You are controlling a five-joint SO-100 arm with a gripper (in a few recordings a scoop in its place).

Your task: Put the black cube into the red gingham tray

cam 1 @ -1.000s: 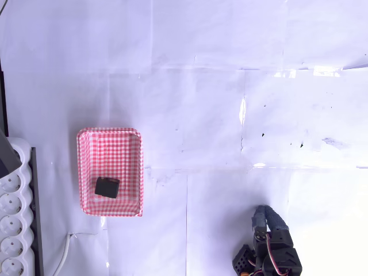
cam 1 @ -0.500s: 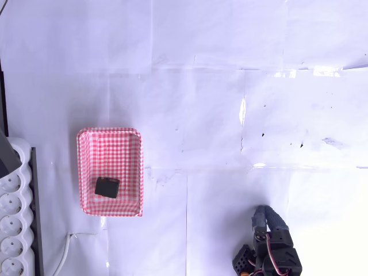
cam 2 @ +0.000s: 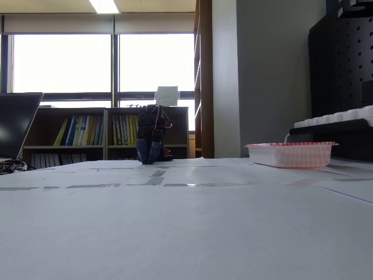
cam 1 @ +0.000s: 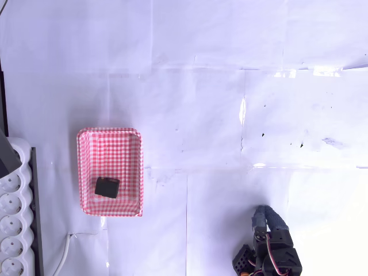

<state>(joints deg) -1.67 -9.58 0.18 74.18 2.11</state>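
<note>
The black cube (cam 1: 107, 187) sits inside the red gingham tray (cam 1: 85, 167) at left; the pincer (cam 1: 260, 219), folded at the bottom right, well apart — whether it's spread, I can't tell.

no legible text, white sign (cam 2: 166, 95) above bookshelf too small to read

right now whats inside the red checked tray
In the overhead view, one small matte black cube lies inside the rectangular red-and-white gingham tray, toward its lower end. The fixed view shows the tray's side wall, which covers the cube.
</note>
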